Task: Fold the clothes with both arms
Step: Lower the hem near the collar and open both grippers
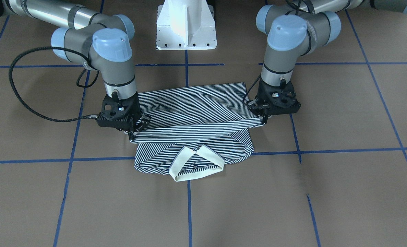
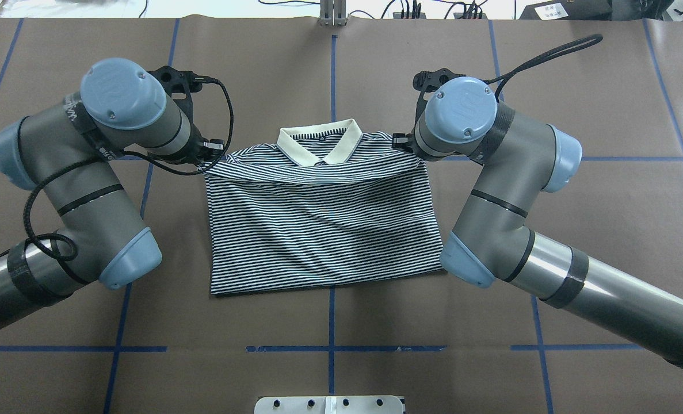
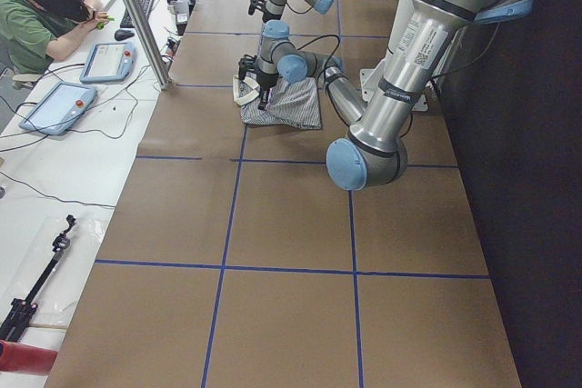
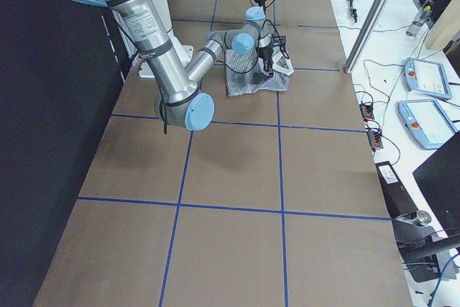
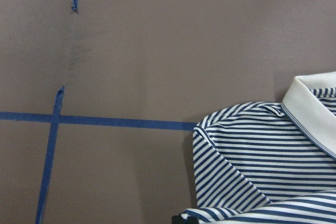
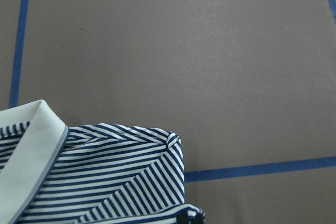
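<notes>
Brown paper ruled with blue tape lines covers the desk (image 1: 326,192) that carries the work. The right fingers (image 1: 134,132) and left fingers (image 1: 263,117) are each clenched on one end of a striped edge of the polo shirt (image 1: 193,106). The band of cloth between them is drawn nearly straight and appears lifted a little off the layers beneath. Each wrist view shows a dark tip at its lower border and a large patch of striped fabric. Between the two sets of fingers, the shirt's body is held up off the desk, sloping down towards the robot. Just beyond the fingers, on the side away from the robot, lie the shoulders and the cream collar (image 1: 196,164). The sleeves seem turned in, giving a rough rectangle. Judged from its drape and wrinkles, the knit is light, soft and limp. It should sag wherever unsupported and follow the fingers only where pinched. Holds are best taken at edges or corners, symmetrically, through every layer meant to move. An uneven pull would probably skew the fold.
</notes>
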Action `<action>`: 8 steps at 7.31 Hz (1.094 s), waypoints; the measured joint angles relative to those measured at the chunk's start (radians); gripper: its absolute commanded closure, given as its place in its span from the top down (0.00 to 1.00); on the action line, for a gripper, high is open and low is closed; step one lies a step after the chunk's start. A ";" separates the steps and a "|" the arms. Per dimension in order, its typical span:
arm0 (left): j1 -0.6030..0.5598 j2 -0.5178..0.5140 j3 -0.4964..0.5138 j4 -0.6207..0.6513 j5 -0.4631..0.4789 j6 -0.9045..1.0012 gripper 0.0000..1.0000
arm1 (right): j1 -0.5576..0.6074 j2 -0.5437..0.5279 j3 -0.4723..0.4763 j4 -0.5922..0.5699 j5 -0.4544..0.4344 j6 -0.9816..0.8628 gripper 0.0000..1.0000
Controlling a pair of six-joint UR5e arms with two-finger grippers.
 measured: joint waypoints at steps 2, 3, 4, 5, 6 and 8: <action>-0.001 -0.007 0.080 -0.066 0.002 0.006 0.00 | 0.006 0.002 -0.065 0.043 -0.003 -0.013 0.00; -0.001 -0.010 0.094 -0.079 0.002 0.010 0.00 | 0.007 0.003 -0.078 0.049 -0.004 -0.016 0.00; -0.001 -0.013 0.099 -0.083 0.002 0.016 0.00 | 0.007 0.004 -0.084 0.052 -0.005 -0.018 0.00; -0.001 -0.015 0.101 -0.085 0.001 0.019 0.00 | 0.008 0.008 -0.087 0.052 -0.006 -0.019 0.00; -0.001 -0.017 0.102 -0.086 0.001 0.020 0.00 | 0.010 0.015 -0.092 0.052 -0.009 -0.020 0.00; -0.001 -0.020 0.103 -0.086 0.001 0.021 0.00 | 0.017 0.044 -0.132 0.064 -0.017 -0.020 0.00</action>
